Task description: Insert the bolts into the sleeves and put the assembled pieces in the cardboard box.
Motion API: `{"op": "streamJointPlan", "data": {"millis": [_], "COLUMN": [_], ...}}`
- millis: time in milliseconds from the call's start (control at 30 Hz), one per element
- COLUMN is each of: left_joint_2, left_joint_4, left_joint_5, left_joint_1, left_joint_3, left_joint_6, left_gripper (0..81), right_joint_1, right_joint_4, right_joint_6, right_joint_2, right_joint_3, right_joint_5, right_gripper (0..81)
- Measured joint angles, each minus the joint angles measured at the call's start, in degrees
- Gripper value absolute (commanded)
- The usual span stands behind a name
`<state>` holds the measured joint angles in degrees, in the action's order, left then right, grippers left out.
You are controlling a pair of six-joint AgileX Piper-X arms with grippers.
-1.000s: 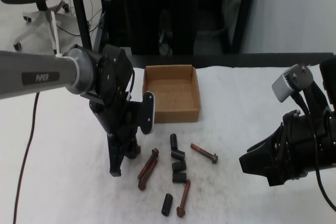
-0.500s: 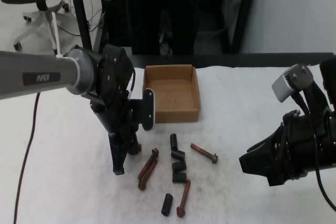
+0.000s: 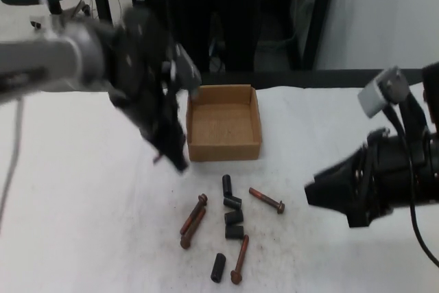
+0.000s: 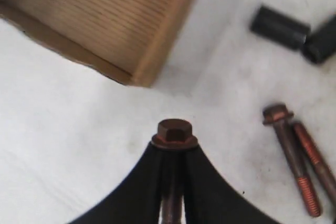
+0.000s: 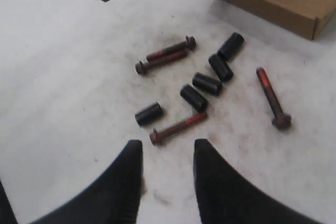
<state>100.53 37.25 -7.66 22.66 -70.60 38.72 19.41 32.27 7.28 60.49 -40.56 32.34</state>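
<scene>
One rusty brown bolt (image 4: 173, 131) with a six-sided head is pinched tight in the left pincer (image 4: 173, 153). In the high view it sits just left of the brown cardboard box (image 3: 224, 149), near the upper middle of the frame. Four other bolts (image 3: 193, 219) and five short black sleeves (image 3: 232, 202) lie loose on the white bench (image 3: 82, 224), low in the middle. The right pincer (image 5: 165, 148) hangs open at the right, holding nothing.

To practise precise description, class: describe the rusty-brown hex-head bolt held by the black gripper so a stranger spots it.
Find the open brown cardboard box on the white bench. By its corner, the black left gripper clamps a rusty-brown hex-head bolt. The other bolts lie loose on the bench.
</scene>
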Motion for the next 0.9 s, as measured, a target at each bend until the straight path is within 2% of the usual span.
{"op": "streamJointPlan", "data": {"millis": [167, 267, 400, 500, 533, 600, 633, 767, 900], "left_joint_2": [-13.7, -26.9, -39.8, -46.0, -47.8, -50.3, -50.4, -51.8, -51.8], "left_joint_4": [2.1, 7.4, 9.5, 9.6, 9.5, 9.4, 9.4, 9.6, 10.5], "left_joint_5": [-0.1, -0.1, 0.3, 2.7, 3.8, 5.2, 5.3, 6.3, 6.3], "left_joint_1": [0.0, 0.0, 0.1, 0.1, 0.1, 0.1, 0.1, 0.1, 0.1], "left_joint_3": [-0.3, 2.6, 9.1, 12.7, 13.8, 15.9, 15.9, 19.8, 22.3], "left_joint_6": [-15.1, -24.6, -29.1, -31.6, -32.0, -32.4, -32.4, -32.6, -32.7], "left_gripper": [0.0, 0.0, 0.0, 0.0, 0.0, 0.0, 0.0, 0.0, 0.0], "right_joint_1": [0.0, 0.0, 0.0, 0.7, 1.1, 5.6, 6.6, 8.3, 10.7], "right_joint_4": [-8.4, -10.9, -11.2, -9.9, -8.8, -1.3, 1.0, 6.1, 16.0], "right_joint_6": [-2.3, -9.8, -15.1, -17.4, -17.8, -18.0, -17.8, -17.7, -17.2], "right_joint_2": [0.1, 1.6, 6.8, 12.5, 14.8, 26.9, 29.4, 34.7, 45.1], "right_joint_3": [0.0, -0.1, -0.9, -4.2, -6.2, -20.3, -23.8, -30.9, -43.4], "right_joint_5": [1.1, -0.3, -0.5, -0.7, -0.9, -3.4, -4.7, -7.1, -11.8], "right_gripper": [32.0, 29.8, 22.6, 22.0, 22.0, 22.0, 22.0, 22.0, 22.0]}}
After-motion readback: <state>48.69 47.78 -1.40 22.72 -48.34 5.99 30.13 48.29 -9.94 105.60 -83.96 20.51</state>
